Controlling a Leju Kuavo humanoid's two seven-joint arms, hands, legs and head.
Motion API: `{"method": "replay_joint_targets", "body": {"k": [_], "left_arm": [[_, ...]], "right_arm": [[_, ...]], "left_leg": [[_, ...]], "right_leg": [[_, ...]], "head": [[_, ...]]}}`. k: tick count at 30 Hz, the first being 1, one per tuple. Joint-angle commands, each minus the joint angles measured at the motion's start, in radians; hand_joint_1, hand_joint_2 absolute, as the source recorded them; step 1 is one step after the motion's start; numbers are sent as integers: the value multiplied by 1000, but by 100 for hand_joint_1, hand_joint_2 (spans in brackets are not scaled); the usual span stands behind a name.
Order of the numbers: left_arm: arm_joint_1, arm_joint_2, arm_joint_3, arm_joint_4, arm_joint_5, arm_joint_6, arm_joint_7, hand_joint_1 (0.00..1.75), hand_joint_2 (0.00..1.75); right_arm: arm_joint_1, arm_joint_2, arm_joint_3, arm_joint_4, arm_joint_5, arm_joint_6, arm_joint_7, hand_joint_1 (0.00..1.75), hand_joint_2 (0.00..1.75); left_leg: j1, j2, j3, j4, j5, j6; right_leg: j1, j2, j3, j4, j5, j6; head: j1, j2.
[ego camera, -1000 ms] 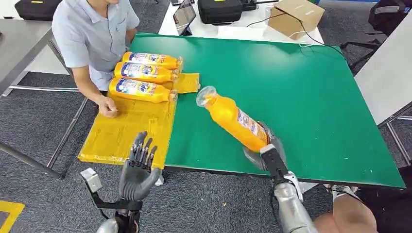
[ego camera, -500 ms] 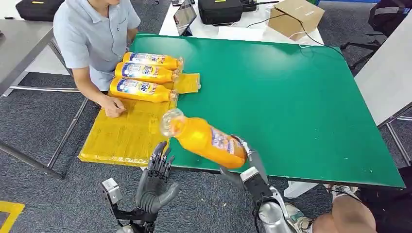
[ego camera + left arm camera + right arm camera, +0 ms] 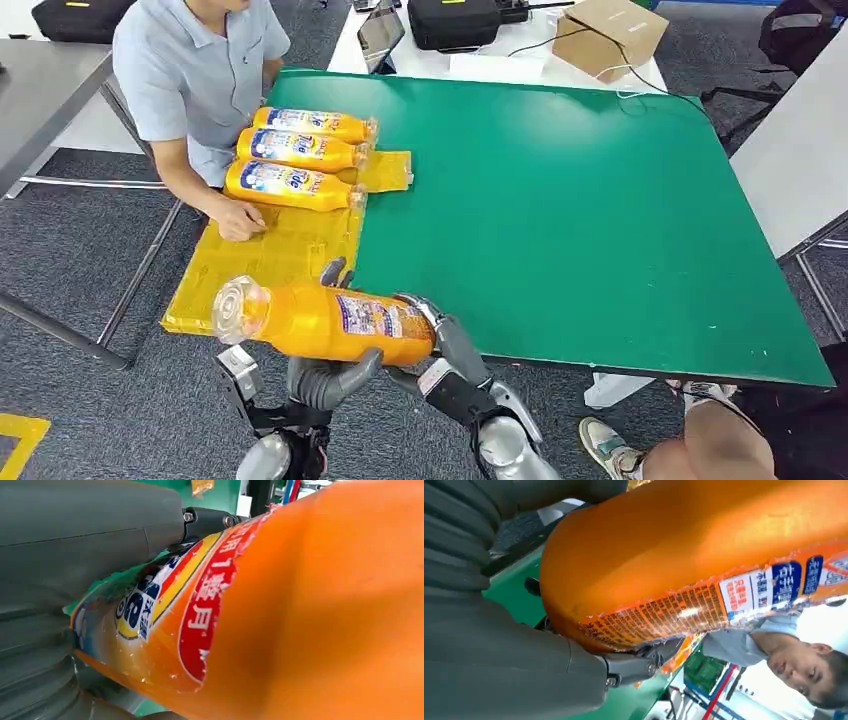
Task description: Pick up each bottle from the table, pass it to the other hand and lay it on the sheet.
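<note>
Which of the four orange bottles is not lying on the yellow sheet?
The orange bottle held by the right robot hand, left robot hand under it. The other three bottles lie on the yellow sheet.

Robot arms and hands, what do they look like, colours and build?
Both arms are silver metal tubes ending in dark wrist sections. The left hand is dark grey with a thick grey thumb; a small silver and black box is mounted beside its wrist. The right hand is grey too, with a black wrist block bearing a small white label. Up close, the hands show a grey ribbed cover and black fingers fixed with small screws.
</note>
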Motion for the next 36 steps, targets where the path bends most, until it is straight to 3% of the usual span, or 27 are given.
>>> {"method": "replay_joint_targets", "body": {"k": [1,2,3,4,5,6,13,15,16,20,24,29,31,36], "left_arm": [[-46,9,23,11,62,-32,-5,0,175],[-46,9,26,7,85,-46,5,19,175],[-45,8,30,6,104,-56,13,166,175],[-45,9,31,6,109,-59,14,166,175],[-45,9,35,5,122,-67,17,175,175],[-44,9,41,4,139,-78,22,175,175],[-45,12,43,4,142,-79,23,175,175],[-43,9,47,4,155,-87,25,175,175],[-43,9,53,1,168,-93,27,175,175],[-38,5,105,-20,207,-72,42,175,175],[-66,7,152,-20,77,101,91,175,175],[-149,79,165,61,-313,351,181,175,175],[-212,119,179,142,-597,483,235,175,175],[-404,152,250,434,-956,572,332,175,175]], "right_arm": [[-59,-20,88,88,-6,22,12,175,175],[-58,-20,86,90,-12,23,14,175,175],[-57,-23,87,91,-13,24,15,175,175],[-55,-24,87,93,-13,24,16,175,175],[-54,-24,85,98,-13,23,21,66,175],[-55,-25,86,106,-16,34,39,3,175],[-52,-25,87,107,-16,32,37,3,175],[-53,-24,88,110,-16,34,41,0,175],[-49,-22,89,110,-16,35,41,0,0],[-35,-25,97,111,-12,10,49,0,0],[-24,-28,91,93,8,-59,63,0,0],[6,-15,19,44,1,-184,62,0,0],[2,-15,-4,38,-29,-204,46,0,0],[-21,22,5,61,-13,-180,53,0,0]], "left_leg": [[1,2,3,0,-1,-1],[1,3,6,0,-2,-2],[1,2,4,-1,-1,-1],[1,1,2,-1,-1,-1],[1,1,2,-1,0,-1],[1,2,5,-1,-2,-1],[1,1,2,-1,0,-1],[1,3,7,-1,-3,-1],[1,1,3,-1,-1,-1],[1,2,6,-1,-2,-1],[1,1,2,-1,0,-1],[1,-1,3,-1,0,-1],[0,0,2,-1,0,-1],[1,0,4,-2,1,-2]], "right_leg": [[1,1,2,-1,0,-1],[2,1,6,-1,-1,-2],[1,1,3,-1,-1,-2],[1,0,2,-1,0,-1],[1,0,2,-1,0,-1],[1,0,5,-1,-1,-2],[1,0,2,-1,0,-1],[1,1,7,-1,-2,-2],[1,0,4,-1,-1,-1],[1,0,5,-1,-1,-2],[1,0,2,-1,0,-1],[1,-2,3,-1,-1,-2],[0,-1,2,-1,0,-1],[1,-2,4,-1,0,-2]], "head": [[0,0],[0,0],[0,0],[0,0],[0,0],[0,0],[0,0],[0,0],[0,0],[0,0],[0,0],[0,0],[0,0],[0,0]]}}
